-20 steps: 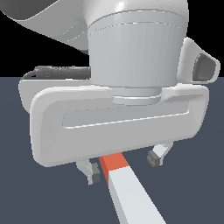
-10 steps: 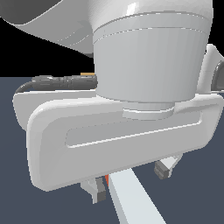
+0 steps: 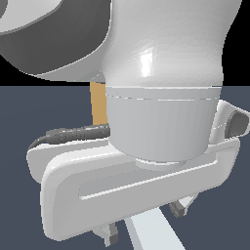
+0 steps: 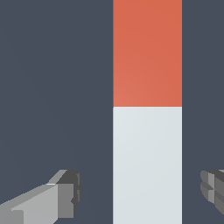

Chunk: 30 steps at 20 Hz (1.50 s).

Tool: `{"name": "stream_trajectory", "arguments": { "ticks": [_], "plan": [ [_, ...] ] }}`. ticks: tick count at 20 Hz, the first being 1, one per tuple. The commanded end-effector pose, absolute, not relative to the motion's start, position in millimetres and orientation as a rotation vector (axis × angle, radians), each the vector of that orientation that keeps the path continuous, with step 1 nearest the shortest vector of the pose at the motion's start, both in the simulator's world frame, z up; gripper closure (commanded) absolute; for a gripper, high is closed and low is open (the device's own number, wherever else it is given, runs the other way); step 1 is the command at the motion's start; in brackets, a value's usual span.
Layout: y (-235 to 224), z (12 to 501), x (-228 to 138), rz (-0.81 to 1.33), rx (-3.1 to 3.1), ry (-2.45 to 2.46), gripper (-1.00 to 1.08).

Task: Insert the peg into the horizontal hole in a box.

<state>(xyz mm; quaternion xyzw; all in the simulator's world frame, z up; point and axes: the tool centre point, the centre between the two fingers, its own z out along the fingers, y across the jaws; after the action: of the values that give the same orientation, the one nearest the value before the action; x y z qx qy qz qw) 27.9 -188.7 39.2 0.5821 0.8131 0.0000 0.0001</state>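
A flat, dark slate-blue floor (image 3: 29, 117) stretches out in every direction, plain and unmarked. It runs back to a straight far edge, and above that line there is only flat black backdrop (image 3: 14, 73). The same slate surface fills the wrist view.

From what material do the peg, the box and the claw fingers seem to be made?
Peg: probably painted plastic or wood; flat matte red and pale grey-white, with no grain or gloss.
Box: perhaps wood or plastic; only a plain tan-orange strip shows, untextured.
Claw fingers: likely metal or hard plastic with darker pads; matte grey, sharply faceted.
These are simulator renders, so the materials remain uncertain.
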Motion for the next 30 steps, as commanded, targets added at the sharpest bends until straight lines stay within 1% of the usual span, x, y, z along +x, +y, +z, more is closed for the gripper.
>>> {"name": "stream_trajectory", "arguments": {
  "ticks": [1,7,8,21,30],
  "plan": [
    [-188,27,28,0.0,1.828,2.555,-0.92],
    [-189,20,29,0.0,1.828,2.555,-0.92],
    [-189,20,29,0.0,1.828,2.555,1.08],
    [-188,21,28,0.0,1.832,2.553,1.08],
    [-175,30,14,0.0,1.904,2.499,1.08]
  ]
}}
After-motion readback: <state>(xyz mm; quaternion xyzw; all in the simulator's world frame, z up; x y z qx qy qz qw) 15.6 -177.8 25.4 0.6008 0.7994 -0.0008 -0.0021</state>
